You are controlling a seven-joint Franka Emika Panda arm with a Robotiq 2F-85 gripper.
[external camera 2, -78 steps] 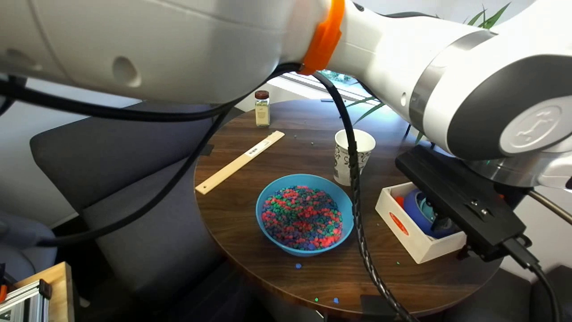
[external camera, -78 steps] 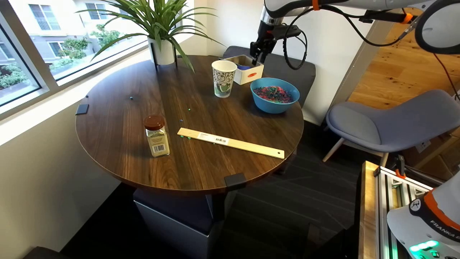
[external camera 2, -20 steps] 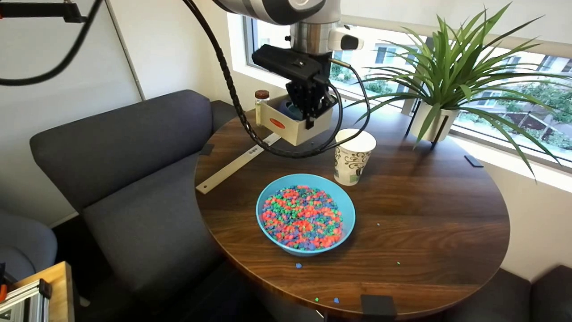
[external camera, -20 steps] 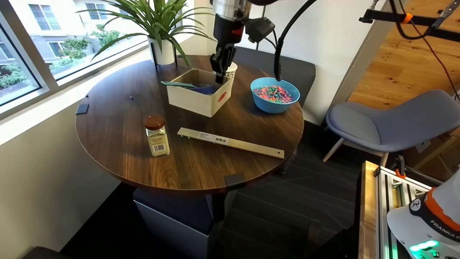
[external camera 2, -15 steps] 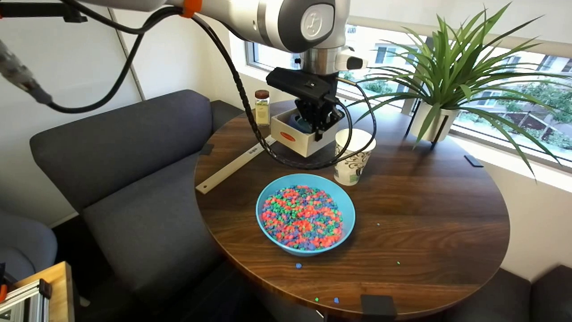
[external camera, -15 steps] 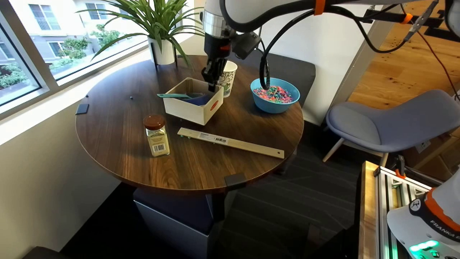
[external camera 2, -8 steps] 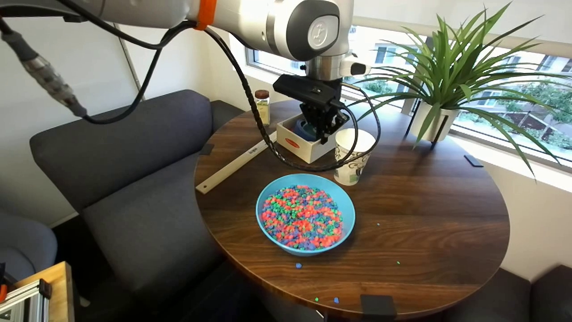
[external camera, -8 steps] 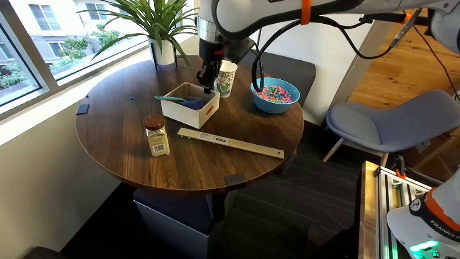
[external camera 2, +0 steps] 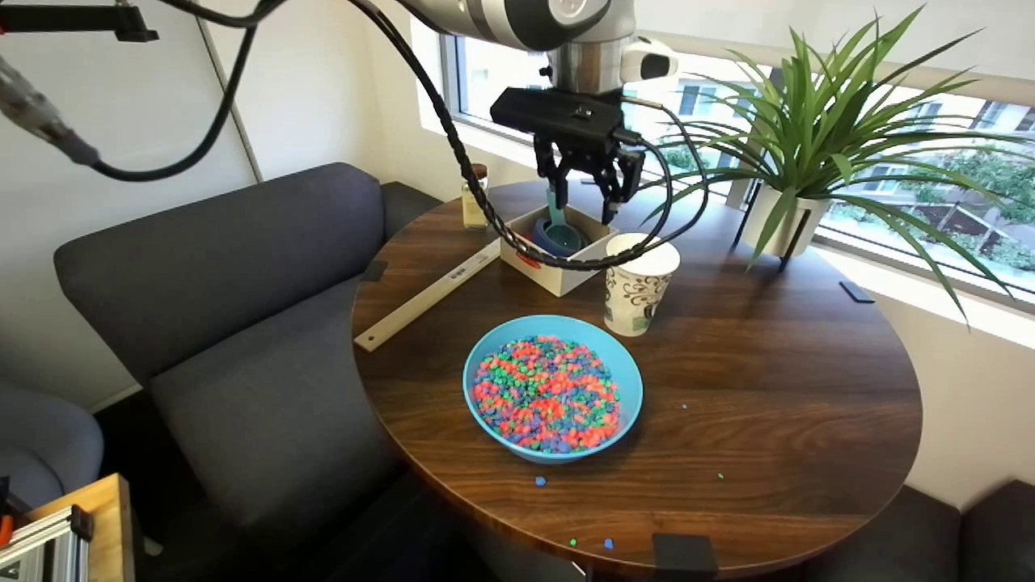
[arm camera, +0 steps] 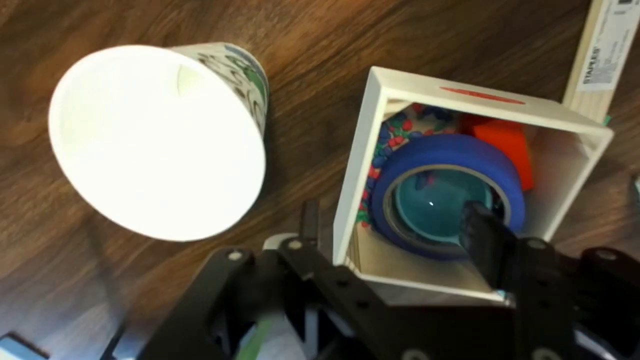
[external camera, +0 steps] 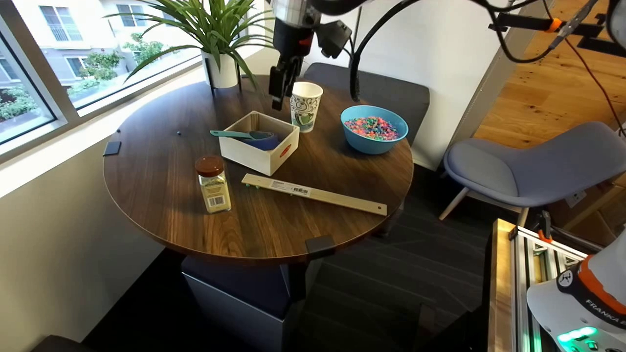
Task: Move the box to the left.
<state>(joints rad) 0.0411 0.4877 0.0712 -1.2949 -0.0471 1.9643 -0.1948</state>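
The box (external camera: 249,155) is pale, shallow and open-topped, with a red oval mark on one side. It stands on the round table in both exterior views (external camera 2: 558,280), and in the wrist view (arm camera: 357,165). Inside lie a blue tape roll (arm camera: 445,150), a teal scoop (external camera: 232,134), a red-orange item (arm camera: 505,145) and small coloured beads. My gripper (external camera 2: 584,208) is open and empty, apart from the box and above its cup-side wall. In the wrist view the fingers (arm camera: 391,212) lie either side of that wall.
A patterned paper cup (external camera: 305,110) stands close beside the box. A blue bowl of beads (external camera 2: 477,412), a wooden ruler (external camera: 323,195) and a brown-lidded jar (external camera: 213,188) are on the table (external camera 2: 792,420). A potted plant (external camera 2: 784,218) stands near the window.
The box was carried from beyond the cup, past it, and lowered onto the table on the cup's other side. Since half a second ago my gripper has opened, let go of it and risen.
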